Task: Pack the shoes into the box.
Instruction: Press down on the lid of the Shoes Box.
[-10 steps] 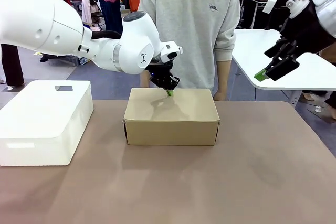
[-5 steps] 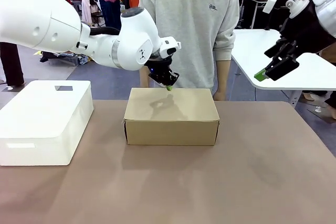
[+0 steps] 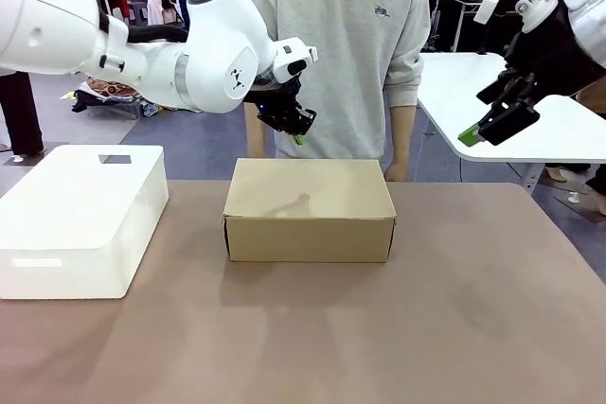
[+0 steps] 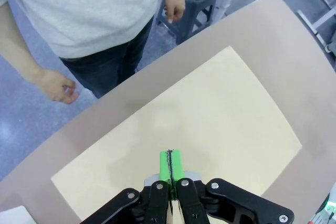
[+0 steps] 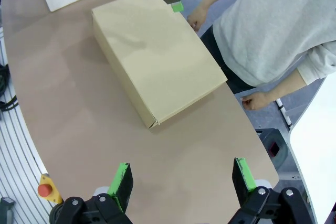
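Three camera views of one table.
Front camera faces across the table toward a person; both wrist cameras look down from above onto the box, which appears in all three.

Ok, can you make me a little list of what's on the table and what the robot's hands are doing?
box: shut, mid-table, in front of the person
white block: on the table's left side, apart from the box
left gripper: shut, empty, in the air above the box's far edge
right gripper: open, empty, high above the table's right side
person's hands: down by their sides, touching nothing
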### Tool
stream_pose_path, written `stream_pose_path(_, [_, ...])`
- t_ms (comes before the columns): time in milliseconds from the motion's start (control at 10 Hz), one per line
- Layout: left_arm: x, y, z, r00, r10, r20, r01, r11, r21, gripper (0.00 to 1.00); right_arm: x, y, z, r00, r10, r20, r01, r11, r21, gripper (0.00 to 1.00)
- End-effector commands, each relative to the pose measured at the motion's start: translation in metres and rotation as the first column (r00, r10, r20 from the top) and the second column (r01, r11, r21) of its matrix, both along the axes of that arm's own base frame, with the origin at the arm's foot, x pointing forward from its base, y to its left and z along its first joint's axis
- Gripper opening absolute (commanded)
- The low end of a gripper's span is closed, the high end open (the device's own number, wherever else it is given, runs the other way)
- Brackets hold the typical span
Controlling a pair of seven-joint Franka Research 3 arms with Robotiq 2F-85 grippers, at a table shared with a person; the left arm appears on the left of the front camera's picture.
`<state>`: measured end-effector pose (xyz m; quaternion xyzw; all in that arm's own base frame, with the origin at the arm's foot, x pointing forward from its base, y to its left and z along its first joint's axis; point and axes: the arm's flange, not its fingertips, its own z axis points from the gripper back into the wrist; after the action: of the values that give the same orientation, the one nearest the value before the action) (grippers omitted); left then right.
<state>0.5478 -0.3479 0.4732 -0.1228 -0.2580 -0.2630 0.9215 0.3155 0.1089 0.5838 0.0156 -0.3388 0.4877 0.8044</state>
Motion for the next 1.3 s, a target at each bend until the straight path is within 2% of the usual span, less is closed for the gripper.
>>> stream_pose_path(0, [0.015,-0.003,-0.006,1.0,0.003,-0.006,-0.003,1.0,0.019,0.0,0.001,0.002,0.002,1.0,-0.021,-0.006,0.021,1.0,0.003,1.0])
stream_pose_path(700, [0.014,-0.004,-0.01,1.0,-0.003,-0.006,0.003,1.0,0.004,0.0,0.001,0.002,0.002,1.0,-0.021,-0.006,0.021,1.0,0.003,1.0])
stream_pose_path(800, [0.003,0.006,-0.004,1.0,0.016,-0.007,-0.015,0.999,0.051,0.0,0.001,0.002,0.002,1.0,-0.021,-0.006,0.021,1.0,0.003,1.0])
stream_pose_path(1000, [-0.032,0.021,0.017,0.997,-0.083,-0.008,0.083,0.99,0.117,0.0,0.001,0.002,0.002,1.0,-0.021,-0.006,0.021,1.0,0.003,1.0])
stream_pose_path(1200, [-0.066,0.032,0.033,0.996,-0.089,0.013,0.085,0.979,0.184,0.0,0.001,0.002,0.002,1.0,-0.021,-0.006,0.021,1.0,0.003,1.0])
